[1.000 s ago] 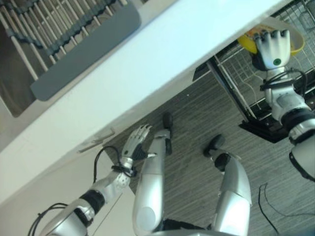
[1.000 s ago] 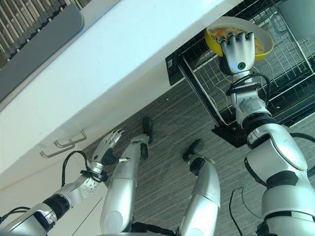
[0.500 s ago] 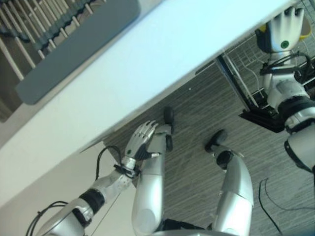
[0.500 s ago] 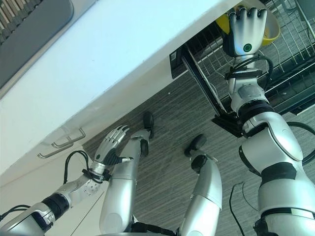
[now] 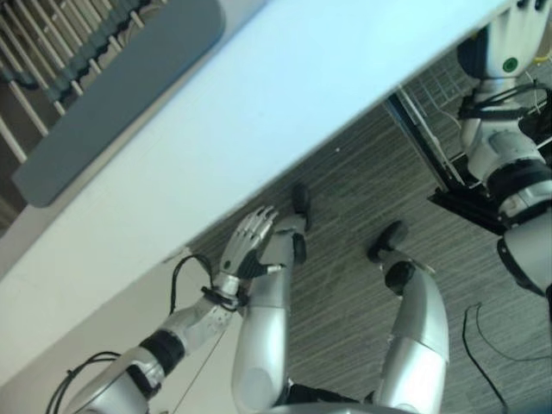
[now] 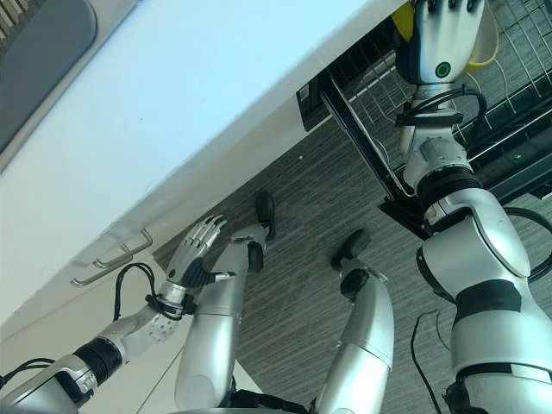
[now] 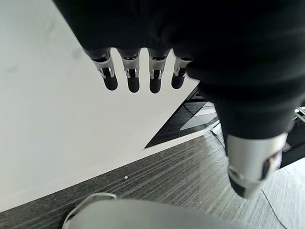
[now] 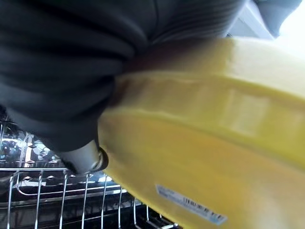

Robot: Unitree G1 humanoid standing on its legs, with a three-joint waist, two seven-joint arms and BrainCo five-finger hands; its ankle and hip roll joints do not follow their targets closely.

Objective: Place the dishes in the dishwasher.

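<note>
While my right hand (image 6: 444, 39) gripped the yellow bowl (image 8: 205, 157), it had travelled up toward the frame's upper right, further over the dishwasher rack (image 6: 517, 52); release looked near. Left hand (image 5: 247, 246) hung open, lower left.

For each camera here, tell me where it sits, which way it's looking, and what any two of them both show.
Left eye view: on the head, looking down past the white counter to the floor; the left hand hangs open beside it.
Right eye view: on the head too; the right hand holds the yellow bowl over the dishwasher rack.
Left wrist view: along straight fingers toward the counter's white face.
Right wrist view: along the hand, close against the bowl, rack wires beneath.
Shared: both eye views show the counter and left hand; right eye and right wrist views share the bowl.
</note>
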